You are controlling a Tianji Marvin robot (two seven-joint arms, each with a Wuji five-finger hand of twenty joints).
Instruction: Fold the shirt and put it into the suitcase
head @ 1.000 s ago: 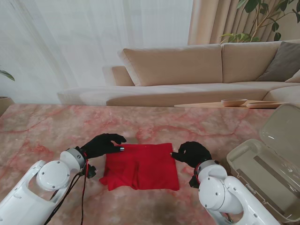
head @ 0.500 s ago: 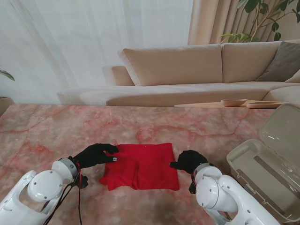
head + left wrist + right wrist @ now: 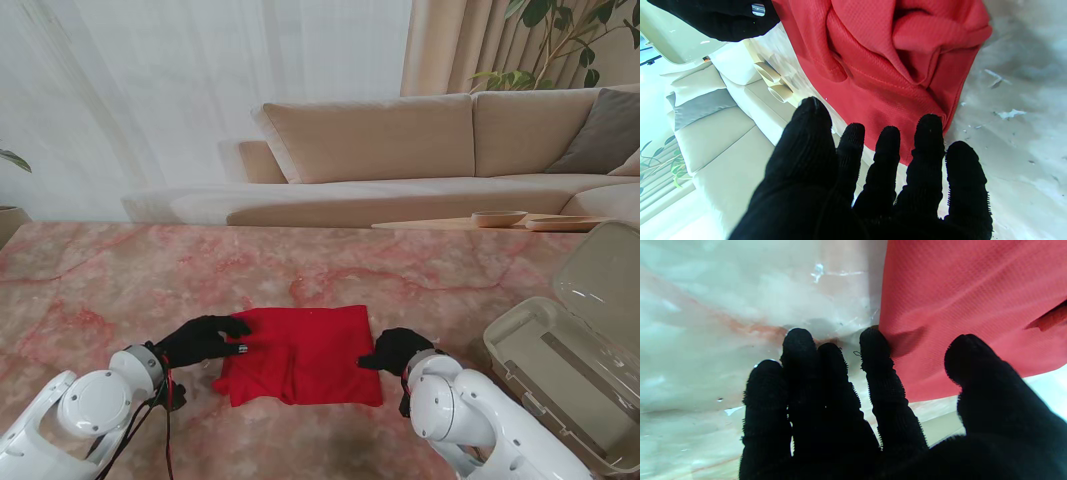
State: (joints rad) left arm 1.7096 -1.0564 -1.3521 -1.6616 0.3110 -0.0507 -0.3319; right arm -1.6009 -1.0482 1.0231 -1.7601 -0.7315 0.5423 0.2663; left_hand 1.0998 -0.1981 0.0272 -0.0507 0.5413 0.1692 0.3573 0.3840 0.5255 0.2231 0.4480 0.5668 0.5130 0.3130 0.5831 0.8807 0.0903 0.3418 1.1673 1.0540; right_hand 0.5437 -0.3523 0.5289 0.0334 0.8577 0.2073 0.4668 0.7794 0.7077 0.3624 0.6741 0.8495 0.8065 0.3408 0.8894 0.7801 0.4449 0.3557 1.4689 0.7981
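Observation:
The red shirt (image 3: 300,352) lies folded into a rough rectangle on the marble table, its left side bunched in folds (image 3: 893,56). My left hand (image 3: 205,338), in a black glove, sits at the shirt's left edge with fingers (image 3: 887,156) spread and nothing held. My right hand (image 3: 395,348) rests at the shirt's right edge, its fingertips (image 3: 873,343) touching the hem of the cloth (image 3: 973,306), fingers apart and empty. The open beige suitcase (image 3: 570,350) stands at the right, lid raised.
The pink marble table (image 3: 120,280) stretches to the left and away from me. A beige sofa (image 3: 420,150) and a low wooden table with a bowl (image 3: 498,217) stand beyond it.
Both hands have drawn back toward me along the shirt's side edges, from its far corners to about its middle. The shirt has stayed put.

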